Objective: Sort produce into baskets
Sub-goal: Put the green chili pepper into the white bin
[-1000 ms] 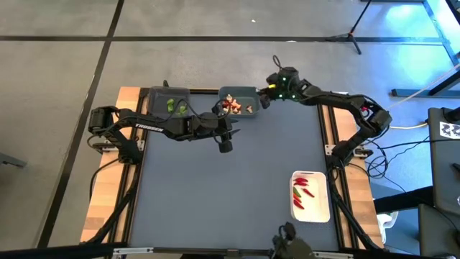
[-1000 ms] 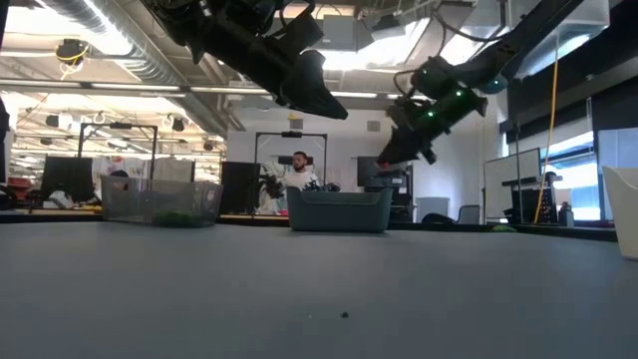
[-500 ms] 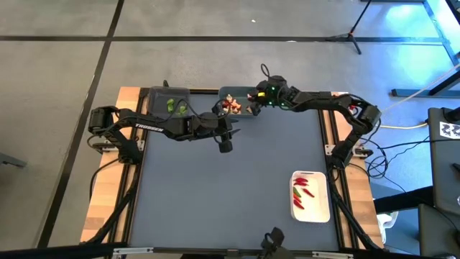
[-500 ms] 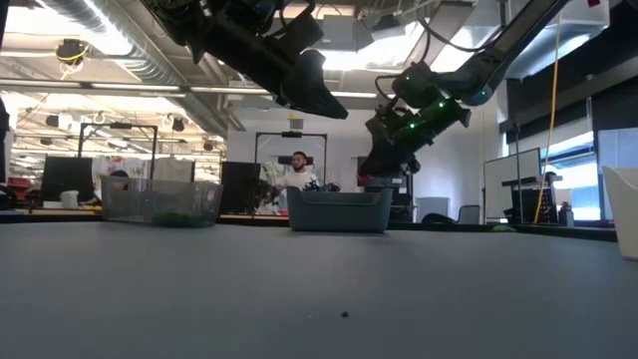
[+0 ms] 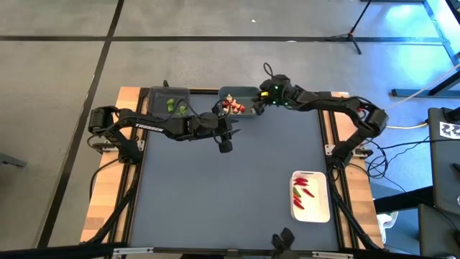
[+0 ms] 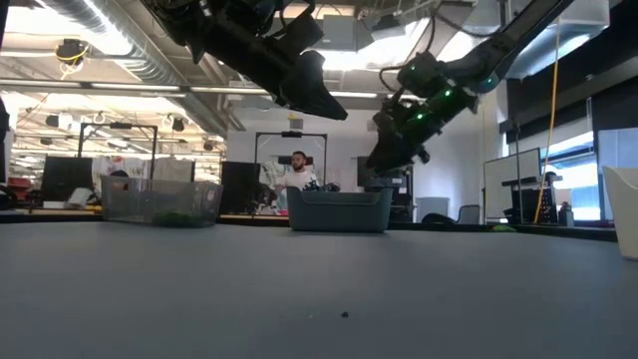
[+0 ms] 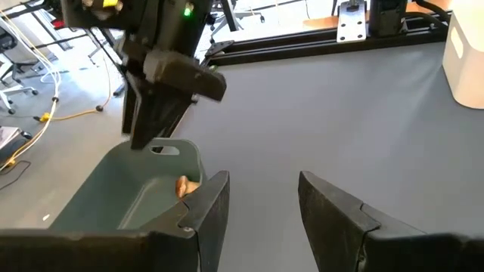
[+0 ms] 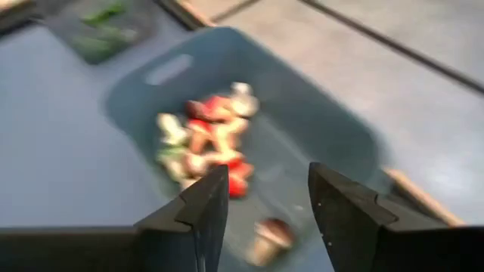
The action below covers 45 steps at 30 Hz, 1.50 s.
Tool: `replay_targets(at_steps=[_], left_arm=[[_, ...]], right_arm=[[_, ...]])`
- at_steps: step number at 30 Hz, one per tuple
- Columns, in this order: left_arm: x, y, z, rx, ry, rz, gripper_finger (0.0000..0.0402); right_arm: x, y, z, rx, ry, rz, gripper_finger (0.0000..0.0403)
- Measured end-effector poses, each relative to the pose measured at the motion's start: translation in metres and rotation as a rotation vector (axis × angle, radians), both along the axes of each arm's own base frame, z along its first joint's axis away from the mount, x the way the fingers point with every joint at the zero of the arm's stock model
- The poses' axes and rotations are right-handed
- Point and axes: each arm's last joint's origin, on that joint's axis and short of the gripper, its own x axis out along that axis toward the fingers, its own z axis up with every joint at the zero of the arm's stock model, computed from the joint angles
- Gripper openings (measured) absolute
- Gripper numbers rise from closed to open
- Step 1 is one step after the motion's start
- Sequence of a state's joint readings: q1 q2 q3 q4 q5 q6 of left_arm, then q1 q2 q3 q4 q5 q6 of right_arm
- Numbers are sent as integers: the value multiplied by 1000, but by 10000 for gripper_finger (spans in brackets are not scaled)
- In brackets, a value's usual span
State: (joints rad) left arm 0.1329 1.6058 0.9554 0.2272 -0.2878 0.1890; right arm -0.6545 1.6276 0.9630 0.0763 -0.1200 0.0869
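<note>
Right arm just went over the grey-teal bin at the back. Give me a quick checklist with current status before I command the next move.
1. Right gripper open, nothing between its fingers: ok.
2. Right gripper above the grey-teal bin, not touching its rim: ok, per the low view.
3. Pale and red pieces lying inside that bin: ok.
4. Left gripper open and empty, beside the bin: ok.
5. Red pieces in the white tray, green ones in the dark grey bin: ok.
6. Loose produce left on the table: cannot tell; none stands out.
</note>
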Motion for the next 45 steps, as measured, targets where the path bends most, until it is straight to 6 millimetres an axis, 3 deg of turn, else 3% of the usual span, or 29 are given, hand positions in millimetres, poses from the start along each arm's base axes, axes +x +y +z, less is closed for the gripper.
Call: replay_targets(at_steps=[11, 16, 25, 38, 45], left_arm=[[0, 0, -1, -3, 5, 1, 155], [0, 0, -1, -3, 5, 1, 155], [0, 0, 0, -1, 5, 0, 155], [0, 0, 0, 16, 6, -8, 155], [0, 0, 0, 17, 6, -8, 155]], right_arm=[[-50, 15, 26, -207, 468, -323, 172], [-74, 6, 20, -165, 636, -416, 172], [-109, -22, -5, 23, 769, -493, 172], [-126, -45, -45, 89, 1038, -438, 172], [-115, -66, -53, 71, 1112, -413, 172]])
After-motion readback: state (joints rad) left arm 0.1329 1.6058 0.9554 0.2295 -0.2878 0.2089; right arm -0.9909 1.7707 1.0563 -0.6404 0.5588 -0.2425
